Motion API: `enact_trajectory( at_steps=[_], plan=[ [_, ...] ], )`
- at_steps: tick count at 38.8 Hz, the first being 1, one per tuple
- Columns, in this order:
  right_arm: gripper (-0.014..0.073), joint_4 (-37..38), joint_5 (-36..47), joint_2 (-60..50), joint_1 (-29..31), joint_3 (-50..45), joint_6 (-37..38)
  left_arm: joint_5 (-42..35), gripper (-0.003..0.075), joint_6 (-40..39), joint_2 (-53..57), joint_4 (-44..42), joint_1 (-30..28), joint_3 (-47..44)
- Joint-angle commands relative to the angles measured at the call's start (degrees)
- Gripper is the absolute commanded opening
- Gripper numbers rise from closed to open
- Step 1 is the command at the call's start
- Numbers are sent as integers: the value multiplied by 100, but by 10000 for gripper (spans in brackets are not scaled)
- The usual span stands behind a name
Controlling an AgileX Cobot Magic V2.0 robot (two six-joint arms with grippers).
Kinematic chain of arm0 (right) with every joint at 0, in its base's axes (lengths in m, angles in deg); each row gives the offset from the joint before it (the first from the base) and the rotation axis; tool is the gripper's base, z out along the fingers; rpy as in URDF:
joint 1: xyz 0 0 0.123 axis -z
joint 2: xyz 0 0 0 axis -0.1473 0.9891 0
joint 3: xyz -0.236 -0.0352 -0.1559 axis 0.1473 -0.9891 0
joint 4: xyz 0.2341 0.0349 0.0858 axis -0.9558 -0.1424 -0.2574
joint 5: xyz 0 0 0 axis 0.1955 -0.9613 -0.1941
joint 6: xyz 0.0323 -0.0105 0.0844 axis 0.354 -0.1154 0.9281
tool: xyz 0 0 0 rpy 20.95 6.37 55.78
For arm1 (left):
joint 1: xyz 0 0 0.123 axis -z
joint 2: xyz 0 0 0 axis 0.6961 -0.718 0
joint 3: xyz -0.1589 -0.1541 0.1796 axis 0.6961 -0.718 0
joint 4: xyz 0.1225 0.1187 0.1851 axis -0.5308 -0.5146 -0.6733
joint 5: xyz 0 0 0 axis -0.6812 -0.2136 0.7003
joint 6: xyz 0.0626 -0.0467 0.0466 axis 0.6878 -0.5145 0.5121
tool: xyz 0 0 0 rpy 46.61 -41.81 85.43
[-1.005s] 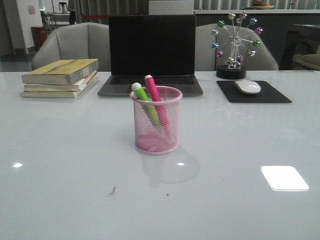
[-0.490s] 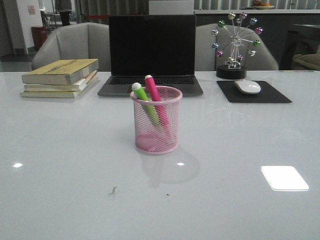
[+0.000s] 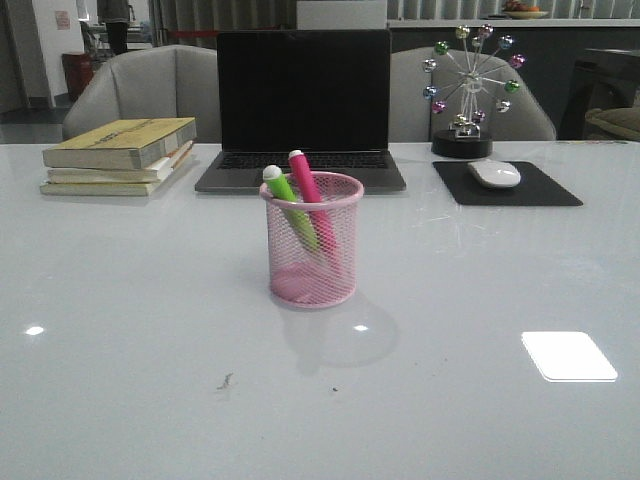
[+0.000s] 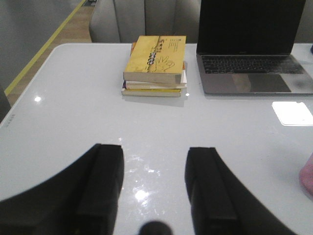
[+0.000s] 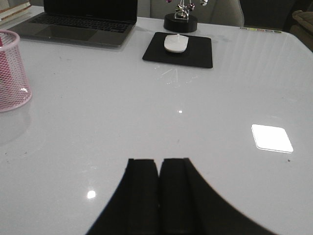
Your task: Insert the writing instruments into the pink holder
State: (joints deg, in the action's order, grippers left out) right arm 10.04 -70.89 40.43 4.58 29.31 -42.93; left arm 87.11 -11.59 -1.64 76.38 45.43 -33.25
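The pink holder [image 3: 311,255] stands upright in the middle of the white table. Inside it lean a green marker [image 3: 290,205] and a pink marker [image 3: 308,185], their capped ends poking above the rim. No arm shows in the front view. In the left wrist view my left gripper [image 4: 154,149] hangs open over bare table, nothing between its fingers; a sliver of the holder [image 4: 308,174] shows at the frame's edge. In the right wrist view my right gripper [image 5: 159,160] is shut with nothing in it, well apart from the holder [image 5: 12,71].
A stack of books [image 3: 120,155] lies at the back left. An open laptop [image 3: 303,110] sits behind the holder. At the back right are a white mouse [image 3: 495,174] on a black pad [image 3: 508,186] and a ferris-wheel ornament [image 3: 468,90]. Chairs stand beyond the table.
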Motion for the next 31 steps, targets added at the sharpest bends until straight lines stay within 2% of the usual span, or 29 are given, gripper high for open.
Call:
enact_trajectory(
  at_steps=[1, 5, 14, 23, 31],
  plan=[
    [52, 27, 463, -114, -9, -4, -45, -515, 354, -1, 281, 21, 123, 141],
    [52, 27, 463, -114, -9, -4, -45, -668, 299, -1, 627, 21, 204, -2],
    [52, 27, 463, -114, -9, -4, -45, -932, 87, -1, 1857, 21, 214, -669],
    [52, 27, 463, -114, -9, -4, -45, -981, 92, -1, 3143, 21, 214, -1422],
    [52, 27, 463, -114, -9, -4, -45, -1074, 92, -1, 3429, 21, 214, -2072]
  ],
)
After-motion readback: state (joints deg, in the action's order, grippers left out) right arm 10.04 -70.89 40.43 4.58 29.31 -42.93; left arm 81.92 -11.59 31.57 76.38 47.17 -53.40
